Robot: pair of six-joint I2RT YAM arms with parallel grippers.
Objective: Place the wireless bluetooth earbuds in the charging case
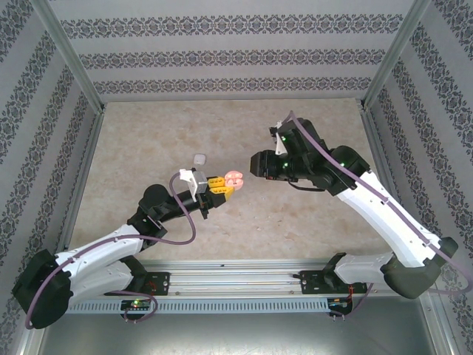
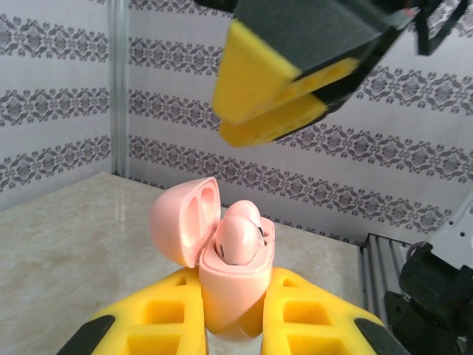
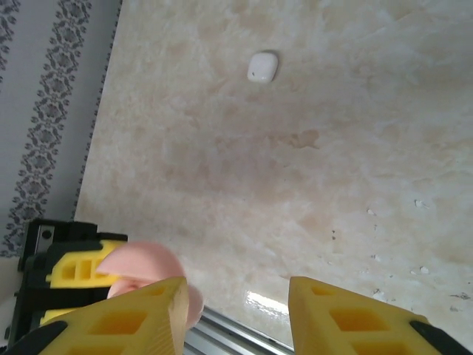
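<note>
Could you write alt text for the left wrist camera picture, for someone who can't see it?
A pink charging case, lid open with an earbud seated inside, is clamped between the left arm's yellow fingers at the bottom. The right arm's yellow fingers hang above it.

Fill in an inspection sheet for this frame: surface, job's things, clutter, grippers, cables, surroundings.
Surface: beige marbled table, a few small specks.
Job's things: pink charging case held off the table, lid open; earbuds sitting inside.
Clutter: small white piece lying on the table, apart from the case; cannot tell what it is.
Grippers: left gripper shut on the charging case; right gripper open, holding nothing, close to the case.
Cables: purple cable loops along the left arm; another on the right arm.
Surroundings: patterned walls, metal frame posts.
</note>
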